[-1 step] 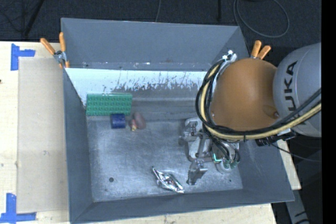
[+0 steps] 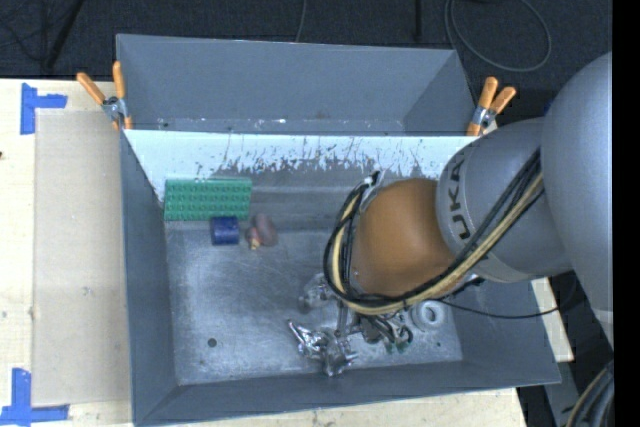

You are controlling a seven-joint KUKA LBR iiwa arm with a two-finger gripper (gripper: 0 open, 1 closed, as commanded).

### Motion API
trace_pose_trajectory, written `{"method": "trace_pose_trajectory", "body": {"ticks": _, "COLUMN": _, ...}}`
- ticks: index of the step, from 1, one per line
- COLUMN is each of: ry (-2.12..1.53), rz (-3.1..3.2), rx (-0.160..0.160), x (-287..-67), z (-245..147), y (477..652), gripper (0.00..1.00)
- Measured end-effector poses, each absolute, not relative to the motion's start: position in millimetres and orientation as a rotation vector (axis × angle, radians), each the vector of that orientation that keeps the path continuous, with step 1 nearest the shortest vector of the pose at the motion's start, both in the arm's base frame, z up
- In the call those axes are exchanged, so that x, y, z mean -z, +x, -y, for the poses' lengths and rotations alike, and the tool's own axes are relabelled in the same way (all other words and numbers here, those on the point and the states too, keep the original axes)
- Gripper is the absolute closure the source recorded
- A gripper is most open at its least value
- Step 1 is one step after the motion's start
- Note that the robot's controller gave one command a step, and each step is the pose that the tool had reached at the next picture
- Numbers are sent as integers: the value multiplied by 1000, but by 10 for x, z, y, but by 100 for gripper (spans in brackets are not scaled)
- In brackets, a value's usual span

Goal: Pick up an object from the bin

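Note:
My gripper [image 2: 328,343] is low over the bin's floor near the front wall, just right of the middle, below the arm's orange cover. A small white ring [image 2: 430,315] lies close on its right, and a bit of green [image 2: 400,340] shows between the two; what the green bit belongs to I cannot tell. I see nothing held. A small blue block [image 2: 225,231] and a brownish-pink lump [image 2: 263,232] lie apart from the gripper, toward the back left.
A flat green studded plate [image 2: 207,199] lies at the back left, against the far wall. The arm reaches in from the right and hides the bin's right part. Bare floor stretches along the left and front left.

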State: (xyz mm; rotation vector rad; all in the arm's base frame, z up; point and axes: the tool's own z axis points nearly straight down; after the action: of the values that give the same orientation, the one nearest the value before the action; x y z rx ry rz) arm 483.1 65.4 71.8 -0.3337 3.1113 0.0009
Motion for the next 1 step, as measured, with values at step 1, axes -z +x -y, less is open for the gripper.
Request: {"method": "trace_pose_trajectory", "body": {"ticks": 1, "ry": -331, "rz": -3120, "rx": -2, "x": -726, "z": -655, "y": 4809, "gripper": 100}}
